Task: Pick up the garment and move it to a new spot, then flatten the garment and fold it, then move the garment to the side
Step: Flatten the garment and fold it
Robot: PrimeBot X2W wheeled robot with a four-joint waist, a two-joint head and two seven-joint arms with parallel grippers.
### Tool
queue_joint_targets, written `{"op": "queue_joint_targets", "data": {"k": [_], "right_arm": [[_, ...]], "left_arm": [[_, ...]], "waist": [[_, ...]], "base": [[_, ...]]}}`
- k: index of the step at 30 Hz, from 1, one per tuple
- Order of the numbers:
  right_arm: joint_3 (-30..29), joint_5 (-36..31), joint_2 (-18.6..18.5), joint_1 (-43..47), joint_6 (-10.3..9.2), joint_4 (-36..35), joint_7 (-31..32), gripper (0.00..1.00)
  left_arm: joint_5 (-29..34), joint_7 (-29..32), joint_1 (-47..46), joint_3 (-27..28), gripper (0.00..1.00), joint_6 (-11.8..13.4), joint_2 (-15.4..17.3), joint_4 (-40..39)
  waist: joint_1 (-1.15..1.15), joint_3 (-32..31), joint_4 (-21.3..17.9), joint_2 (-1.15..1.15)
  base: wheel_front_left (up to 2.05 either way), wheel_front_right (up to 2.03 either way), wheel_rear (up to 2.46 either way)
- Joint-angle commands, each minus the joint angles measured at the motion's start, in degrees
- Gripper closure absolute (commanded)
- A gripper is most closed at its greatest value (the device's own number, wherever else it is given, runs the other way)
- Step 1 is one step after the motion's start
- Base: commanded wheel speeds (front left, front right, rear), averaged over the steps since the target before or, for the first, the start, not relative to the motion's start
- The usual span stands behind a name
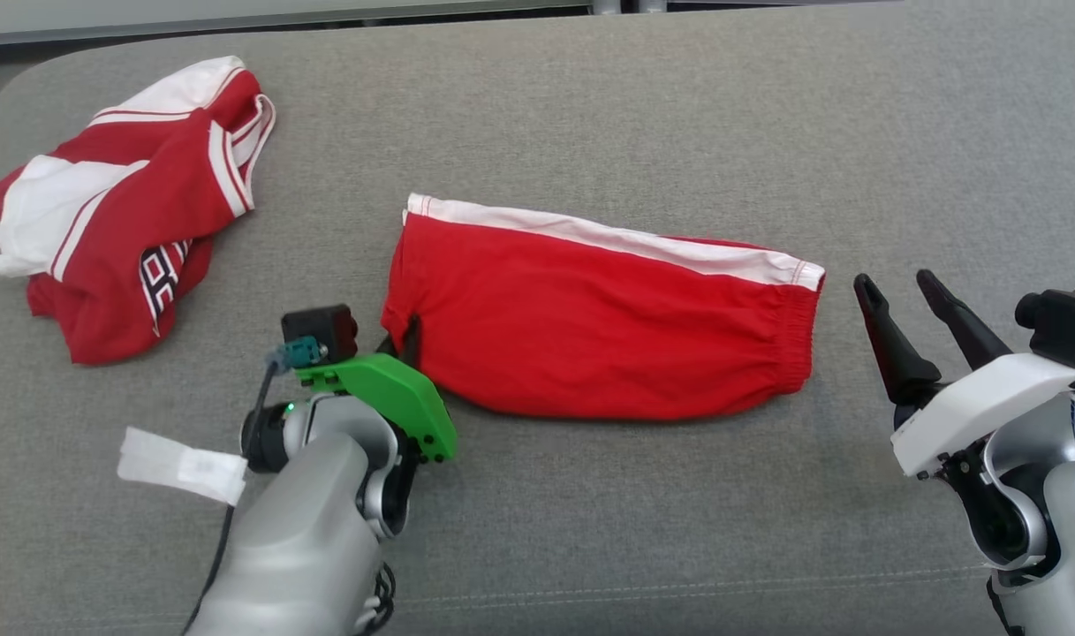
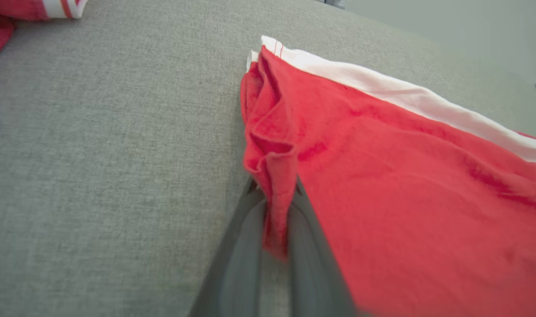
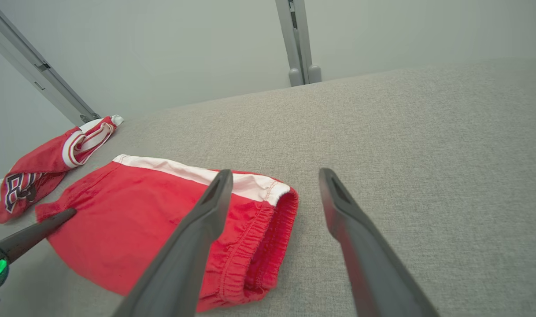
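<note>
**Left tool has a corner, right tool has yet to take its end**

Nearest the robot, the left tool (image 1: 403, 343) is closed on a pinch of red cloth at the near corner of the shorts' leg end; the left wrist view shows the fabric gathered into a ridge between its two fingers (image 2: 250, 246). The right tool (image 1: 896, 291) hovers with its fingers spread and holding nothing, just off the elastic waistband end.

The red shorts (image 1: 608, 327) lie in the middle of the grey bench (image 1: 590, 548), apparently already doubled over, with the white stripe along the far edge. The step looks like taking hold at both ends, either for a further fold or for carrying them aside.

To do it well, the right tool should probably come down on the near corner of the waistband and take every layer, matching the left grip. Lifting both ends together and level would keep the layers from sliding apart. The left pinch is narrow, so a sharp pull could slip it free or drag wrinkles into the flat panel.

Count: two tools, one gripping and one free; two garments, the shorts and, at the far left and well apart from them, one crumpled red-and-white jersey (image 1: 122, 203); one bench.
</note>
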Motion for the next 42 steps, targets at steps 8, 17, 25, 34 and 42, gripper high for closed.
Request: {"op": "queue_joint_targets", "data": {"k": [8,17,25,34,42], "right_arm": [[-0.4,-1.7,-0.2,-0.3,0.00,3.4,2.9,0.00],[0.9,-2.5,0.4,0.1,0.00,6.3,2.4,0.00],[0.9,-2.9,1.2,-0.6,0.00,7.4,1.3,0.00],[-0.3,-3.6,2.9,1.9,0.00,7.0,0.0,0.00],[-0.7,-4.0,4.9,4.6,0.00,8.7,-0.6,0.00]], "left_arm": [[-0.4,-1.3,9.0,-3.0,1.00,6.7,0.1,-10.4],[-0.6,0.3,15.7,-3.2,1.00,12.6,2.8,-20.3],[2.1,-3.2,18.4,-2.5,0.00,14.9,6.0,-27.0],[10.8,-5.1,20.7,-2.9,0.00,16.6,12.3,-35.3],[10.5,-5.2,24.4,0.2,0.00,15.7,16.4,-41.3]], "waist": [[0.00,-2.7,3.6,0.00],[0.00,-3.9,3.5,0.00],[0.00,-4.1,2.8,0.00],[0.00,-5.1,2.8,0.00],[0.00,-5.9,3.9,0.00]], "base": [[0.00,0.00,0.00],[0.00,0.00,0.00],[0.00,0.00,0.00],[0.00,0.00,0.00],[0.00,0.00,0.00]]}}
